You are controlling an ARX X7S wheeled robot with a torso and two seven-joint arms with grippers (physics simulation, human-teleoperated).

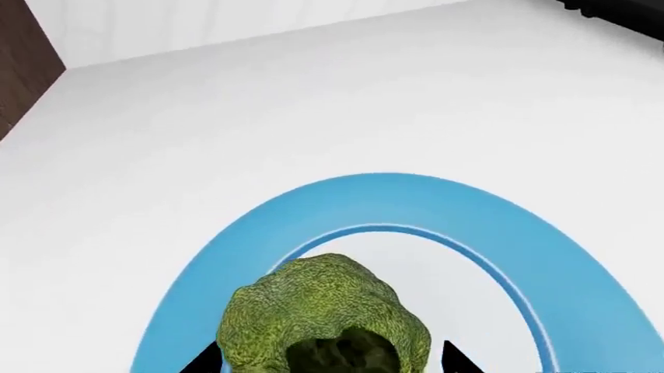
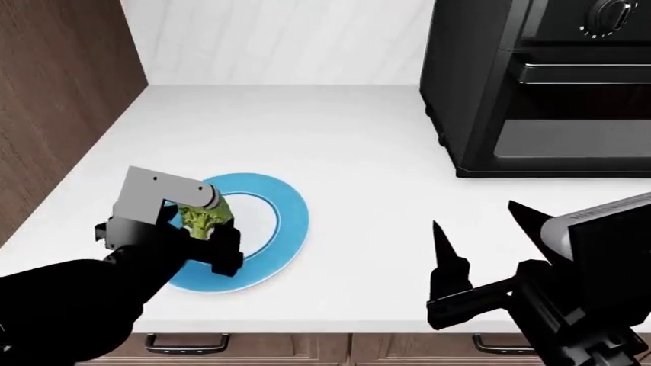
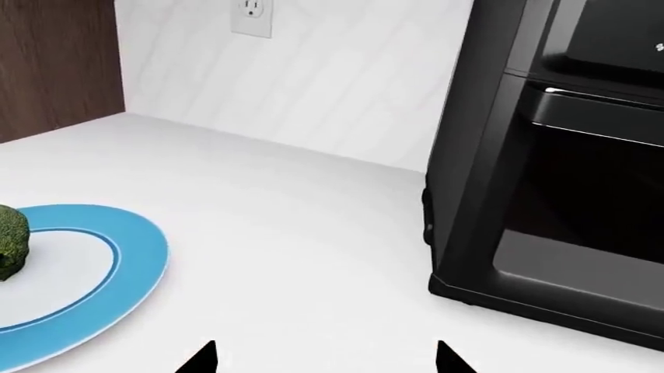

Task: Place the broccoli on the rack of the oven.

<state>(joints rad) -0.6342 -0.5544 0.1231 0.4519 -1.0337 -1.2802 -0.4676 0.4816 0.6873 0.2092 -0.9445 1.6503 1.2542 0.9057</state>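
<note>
Bare white countertop (image 2: 356,145) is lying open between the blue plate (image 2: 290,206) and the black oven (image 2: 539,84) — nothing is standing on that stretch. The oven's door (image 2: 580,114) is sitting shut, blocking the cavity, while a brown wood panel (image 2: 56,99) is walling in the far left — the back wall (image 2: 274,38) is closing off the rear.

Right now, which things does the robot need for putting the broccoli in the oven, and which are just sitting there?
Needed: broccoli, left gripper around it, black countertop oven with door shut.

Just there: blue plate, wall socket, right gripper open and empty. No rack visible.
</note>
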